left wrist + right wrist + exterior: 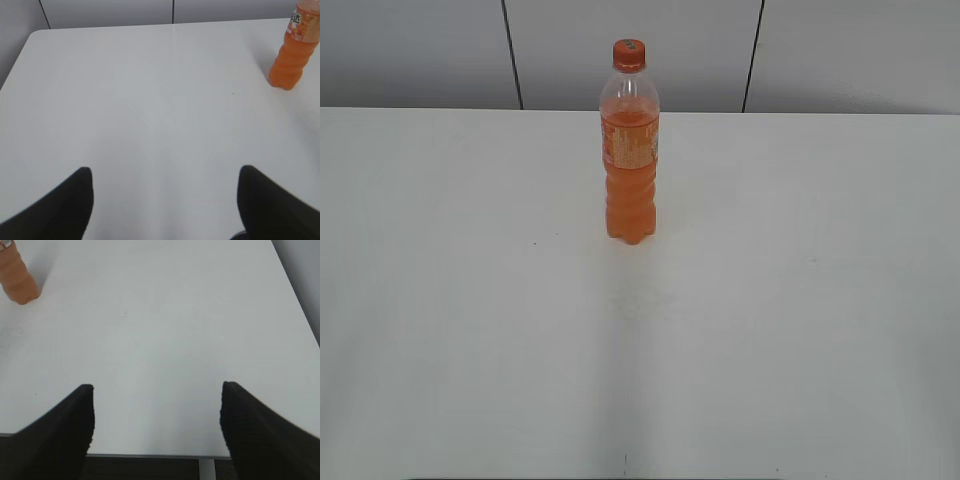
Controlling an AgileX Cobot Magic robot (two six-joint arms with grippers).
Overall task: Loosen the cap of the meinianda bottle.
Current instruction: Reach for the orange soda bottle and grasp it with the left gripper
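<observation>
1. The meinianda bottle (630,150) stands upright toward the far middle of the white table (470,300), touching nothing else.
2. The cap (628,54) sits on its neck, orange like the drink below.
3. The left gripper (165,192) hangs over the near part of the table, jaws spread wide and empty, well apart from the bottle.
4. The right gripper (157,412) hovers at the table's near edge, fingers (75,425) likewise wide apart, holding nothing.

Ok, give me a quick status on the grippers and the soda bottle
Left gripper open, empty. Right gripper open, empty, both clear of the bottle. Bottle upright on the table, cap on. Nothing in the way.
</observation>
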